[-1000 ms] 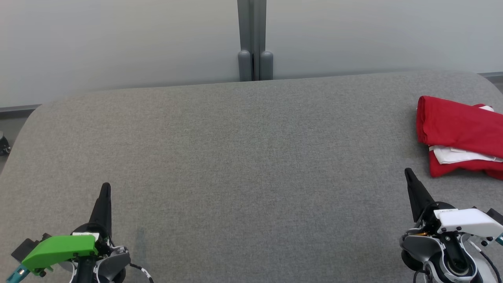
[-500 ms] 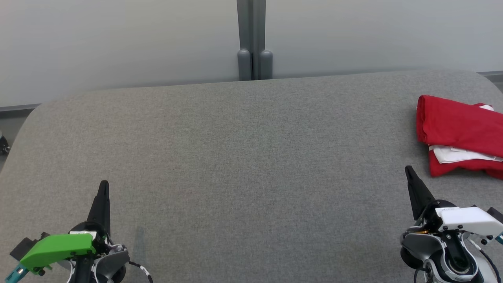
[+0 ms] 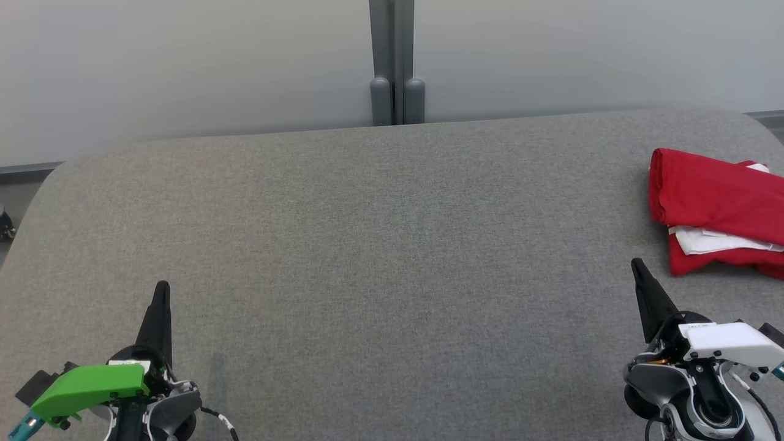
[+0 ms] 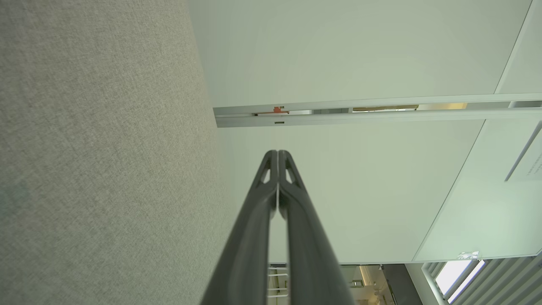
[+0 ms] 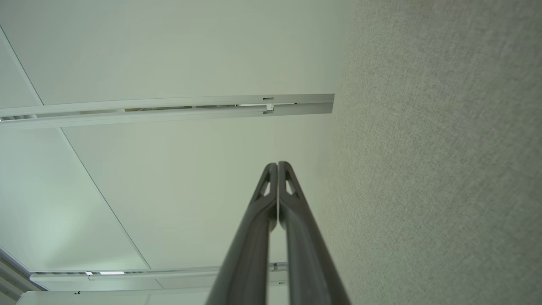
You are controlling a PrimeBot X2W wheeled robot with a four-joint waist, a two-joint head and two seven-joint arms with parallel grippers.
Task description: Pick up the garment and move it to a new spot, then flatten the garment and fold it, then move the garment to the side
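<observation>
Nothing's really moved vs 1 s ago, just a tiny cam nudge. Left tool (image 3: 161, 286) & right tool (image 3: 637, 263) have fingers pressed together, holding nothing. Red garment (image 3: 716, 196) lies bunched at the desk's (image 3: 392, 245) right edge, partly out of frame. It looks soft, light & floppy, so you'd best pinch thru the layers nr its rolled left fold

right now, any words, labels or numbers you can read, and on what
No text is readable.
right gripper, label on its white cover: too small.
left gripper, tag by its green cover: too small.
wall panel, grey print: too faint.
</observation>
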